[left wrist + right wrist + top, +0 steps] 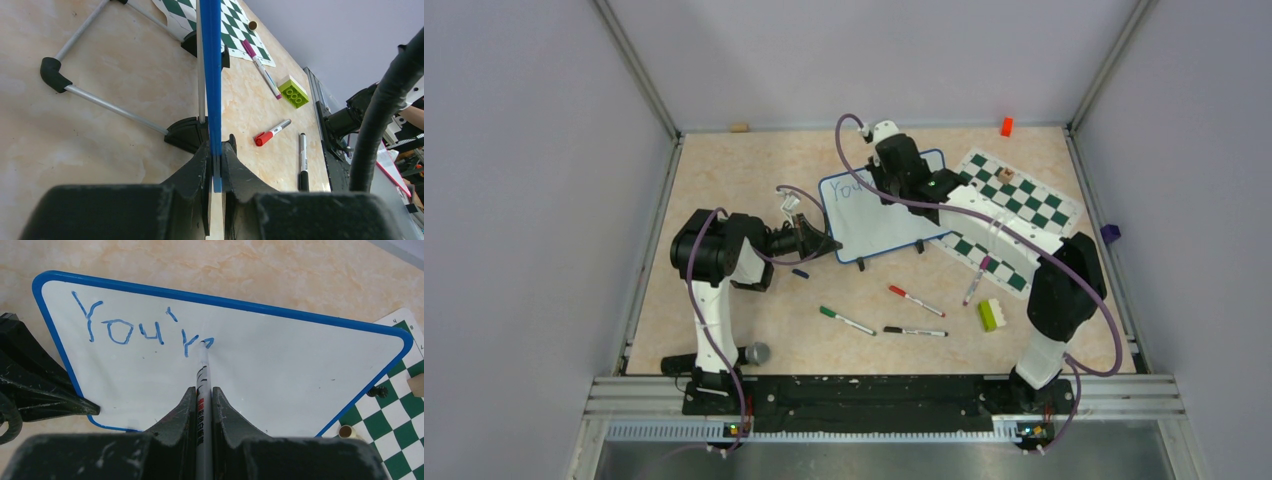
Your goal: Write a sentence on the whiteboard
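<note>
The right gripper (202,392) is seen clamped on a marker (202,371), whose tip is pressed to the whiteboard (280,365) just after the last stroke of the sentence (127,330), of which only "You'r" in blue can be read. A red-and-black label is carried on the marker's barrel, its print too small to be made out. The board's left edge is pinched by the left gripper (216,150), closed on the blue frame beside a black foot. The board is propped at a tilt on the table (724,180), just left of the green-and-white chess mat (1024,200), over which the right arm is stretched. Nearer the arm bases, a red marker (914,300), a green marker (846,320) and a black marker (914,331) are scattered loose, while a pink-capped marker (976,283) and a lime brick (991,315) are found at the mat's near edge.
</note>
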